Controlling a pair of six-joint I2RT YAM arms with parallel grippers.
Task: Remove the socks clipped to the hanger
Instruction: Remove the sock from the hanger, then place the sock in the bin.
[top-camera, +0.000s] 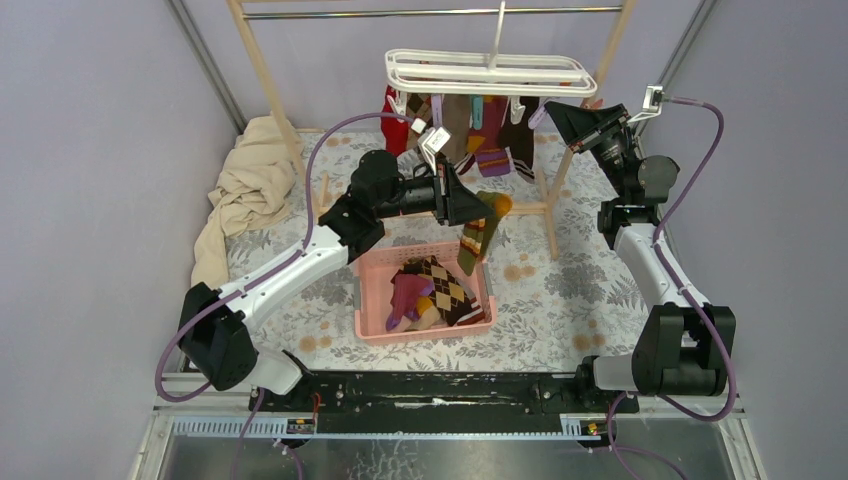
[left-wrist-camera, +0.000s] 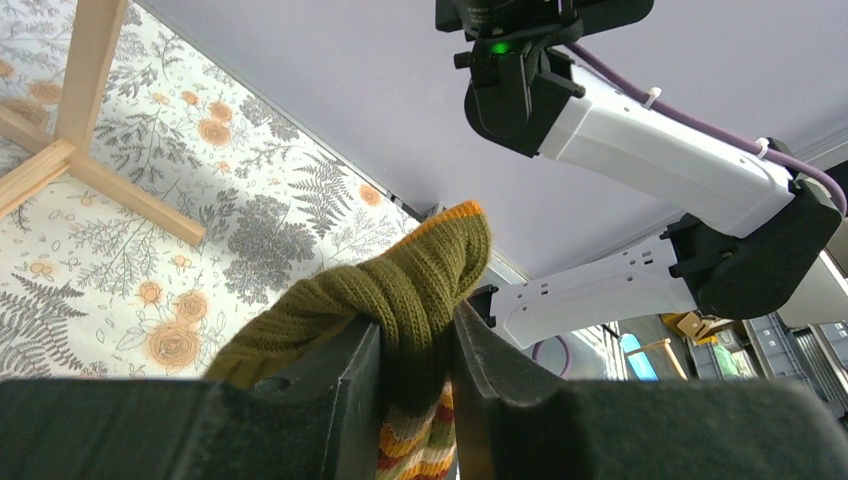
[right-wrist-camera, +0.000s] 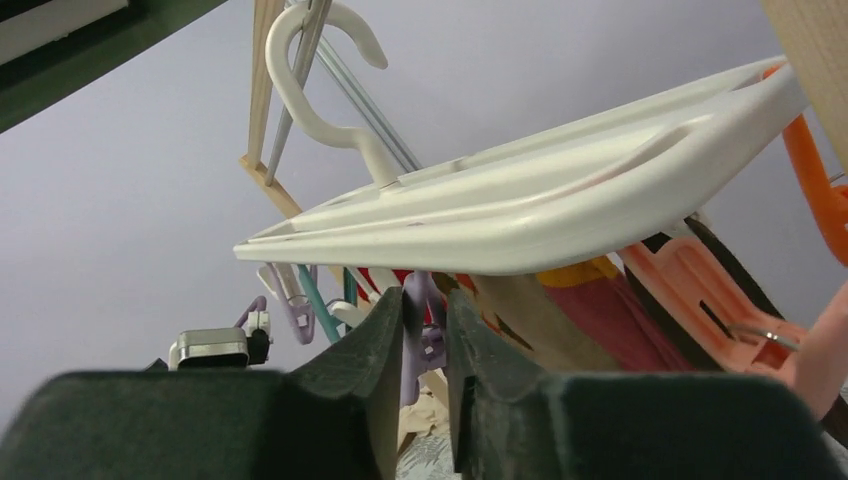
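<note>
The white hanger (top-camera: 490, 72) hangs by its hook from the metal rail, with several socks (top-camera: 470, 125) clipped under it. My left gripper (top-camera: 470, 205) is shut on an olive sock (top-camera: 482, 228) with a striped toe, which dangles over the pink basket (top-camera: 372, 300). In the left wrist view the olive sock (left-wrist-camera: 400, 285) is pinched between the jaws of the left gripper (left-wrist-camera: 418, 330). My right gripper (top-camera: 562, 115) is at the hanger's right end. In the right wrist view the right gripper (right-wrist-camera: 424, 305) sits under the hanger (right-wrist-camera: 540, 215), its jaws closed round a purple clip (right-wrist-camera: 428, 345); a maroon sock (right-wrist-camera: 600, 310) hangs beside it.
A wooden-post rack (top-camera: 268, 90) carries the metal rail (top-camera: 400, 13); its foot bars cross the floral table. A beige cloth (top-camera: 250, 185) is heaped at the left. Several socks, one argyle (top-camera: 445, 290), lie in the basket. Orange clips (right-wrist-camera: 815, 185) hang at the hanger's near corner.
</note>
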